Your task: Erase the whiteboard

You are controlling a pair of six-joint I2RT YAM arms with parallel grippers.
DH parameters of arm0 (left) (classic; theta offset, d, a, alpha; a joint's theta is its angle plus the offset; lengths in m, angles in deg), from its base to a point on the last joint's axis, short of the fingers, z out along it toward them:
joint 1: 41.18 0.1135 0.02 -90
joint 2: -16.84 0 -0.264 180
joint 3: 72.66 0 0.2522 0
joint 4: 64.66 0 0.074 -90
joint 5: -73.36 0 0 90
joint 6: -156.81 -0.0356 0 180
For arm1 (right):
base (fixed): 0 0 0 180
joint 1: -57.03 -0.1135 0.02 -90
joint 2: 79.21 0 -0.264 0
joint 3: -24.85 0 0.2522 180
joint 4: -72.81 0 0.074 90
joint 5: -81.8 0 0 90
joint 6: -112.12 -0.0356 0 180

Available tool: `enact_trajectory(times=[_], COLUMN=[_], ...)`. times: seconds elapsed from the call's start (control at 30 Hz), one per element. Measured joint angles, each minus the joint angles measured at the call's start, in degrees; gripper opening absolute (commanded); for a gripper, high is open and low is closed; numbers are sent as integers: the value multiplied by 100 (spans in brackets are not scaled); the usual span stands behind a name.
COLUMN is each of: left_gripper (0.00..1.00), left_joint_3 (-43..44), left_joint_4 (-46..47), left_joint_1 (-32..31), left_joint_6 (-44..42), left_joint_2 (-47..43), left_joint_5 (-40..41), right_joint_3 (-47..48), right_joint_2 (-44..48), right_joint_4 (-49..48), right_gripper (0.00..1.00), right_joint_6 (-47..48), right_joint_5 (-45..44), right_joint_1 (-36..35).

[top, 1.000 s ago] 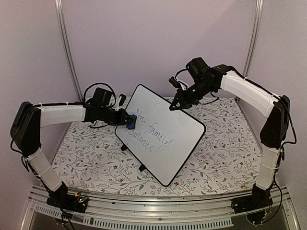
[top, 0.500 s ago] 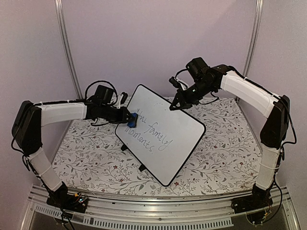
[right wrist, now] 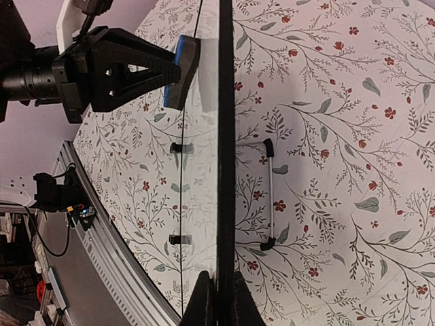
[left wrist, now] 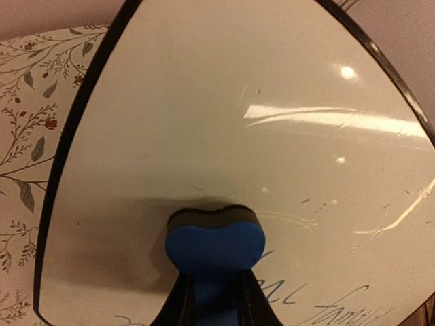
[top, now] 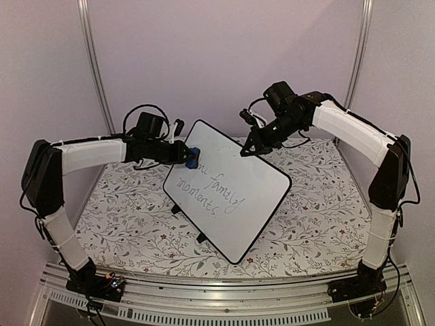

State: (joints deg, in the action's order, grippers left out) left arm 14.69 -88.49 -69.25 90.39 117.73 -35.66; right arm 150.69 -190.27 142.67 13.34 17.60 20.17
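Note:
The whiteboard (top: 253,198) stands tilted on the floral table, black-framed, with grey handwriting across its middle. My left gripper (top: 185,155) is shut on a small blue eraser (top: 193,157), whose dark felt side presses on the board's upper left part. In the left wrist view the eraser (left wrist: 214,246) sits between my fingers (left wrist: 178,307), with writing just below it on the whiteboard (left wrist: 224,115). My right gripper (top: 247,151) is shut on the board's top edge. The right wrist view shows the whiteboard (right wrist: 226,136) edge-on between the right gripper's (right wrist: 221,299) jaws, and the eraser (right wrist: 179,68) against its face.
A wire stand (right wrist: 270,197) props the board from behind, and small black feet (top: 202,238) rest on the floral cloth (top: 122,217). An aluminium rail (top: 224,288) runs along the near edge. Upright posts (top: 95,68) and walls close in the back.
My left gripper has slid the eraser up and slightly right along the board's upper left part, wiping off some of the first word. The right gripper and board have stayed put.

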Motion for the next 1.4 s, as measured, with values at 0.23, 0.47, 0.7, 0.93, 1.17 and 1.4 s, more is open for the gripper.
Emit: enact_trajectory(times=[0.23, 0.47, 0.7, 0.93, 1.17, 1.4], left_gripper=[0, 0, 0, 0, 0, 0], left_joint_3=[-992, -1473, -1119, -63, 48, -929], left_joint_4=[343, 490, 116, -164, -72, 297], left_joint_1=[-70, -166, -181, -232, -251, -328], left_joint_6=[98, 160, 131, 7, 2, 94], left_joint_2=[-374, -562, -472, -144, -68, -437], left_joint_5=[26, 44, 59, 59, 52, 72], right_joint_3=[0, 0, 0, 0, 0, 0], right_joint_2=[0, 0, 0, 0, 0, 0], right_joint_4=[2, 2, 4, -2, -2, 2], right_gripper=[0, 0, 0, 0, 0, 0], right_joint_6=[0, 0, 0, 0, 0, 0], right_joint_5=[0, 0, 0, 4, 0, 0], right_joint_1=[0, 0, 0, 2, 2, 2])
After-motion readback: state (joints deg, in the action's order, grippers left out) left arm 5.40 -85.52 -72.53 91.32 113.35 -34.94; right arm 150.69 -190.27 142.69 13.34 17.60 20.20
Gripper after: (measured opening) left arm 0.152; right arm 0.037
